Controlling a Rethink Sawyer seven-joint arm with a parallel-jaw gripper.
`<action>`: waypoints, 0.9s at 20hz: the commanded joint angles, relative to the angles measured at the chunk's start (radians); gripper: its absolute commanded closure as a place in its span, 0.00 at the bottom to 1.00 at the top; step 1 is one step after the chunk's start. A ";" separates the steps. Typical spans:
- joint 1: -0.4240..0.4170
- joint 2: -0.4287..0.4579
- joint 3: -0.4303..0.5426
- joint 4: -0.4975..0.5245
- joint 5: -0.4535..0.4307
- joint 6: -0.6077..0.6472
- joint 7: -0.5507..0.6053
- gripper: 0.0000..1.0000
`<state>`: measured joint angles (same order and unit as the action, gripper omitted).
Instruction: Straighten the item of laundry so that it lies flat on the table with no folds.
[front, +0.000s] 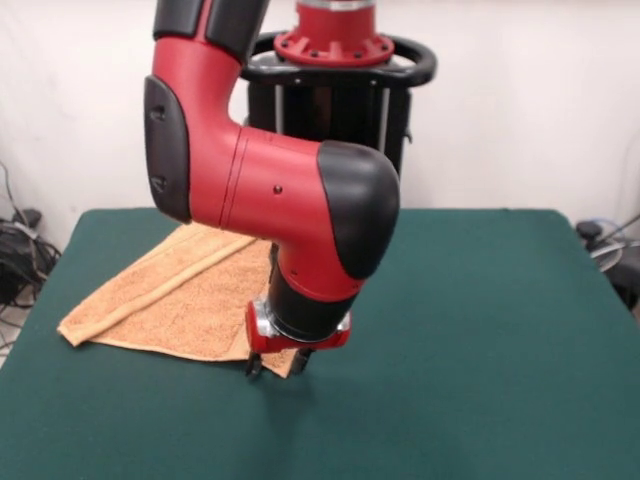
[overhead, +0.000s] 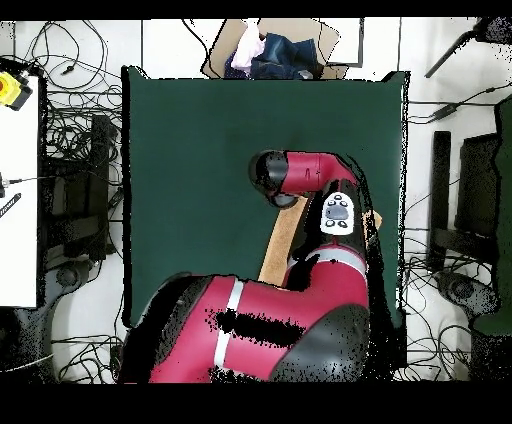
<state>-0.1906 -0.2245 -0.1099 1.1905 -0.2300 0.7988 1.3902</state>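
The item of laundry (front: 170, 300), a peach terry towel, lies folded over on itself on the left half of the green table (front: 480, 330), with a diagonal fold ridge running across it. My gripper (front: 277, 364) is down at the towel's near right corner, open, with a fingertip (front: 254, 369) on either side of the corner and close to the table top. In the overhead view the arm covers most of the towel (overhead: 279, 243); only a narrow strip and a small edge show, and the gripper itself is hidden under the wrist.
The bulky red and black arm (front: 270, 190) hangs over the towel's right part. A cardboard box (overhead: 275, 50) holding clothes sits beyond one table edge. Cables (overhead: 70, 130) and a white side table (overhead: 20, 200) flank the green table (overhead: 190, 150).
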 joint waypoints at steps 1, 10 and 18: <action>-0.020 0.217 -0.040 -0.001 -0.036 -0.100 0.256 1.00; -0.045 0.196 -0.020 0.033 -0.019 -0.212 0.251 1.00; -0.056 0.187 0.005 0.045 0.014 -0.255 0.269 1.00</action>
<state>-0.1825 -0.2097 -0.1190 1.1762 -0.1959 0.8167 1.3902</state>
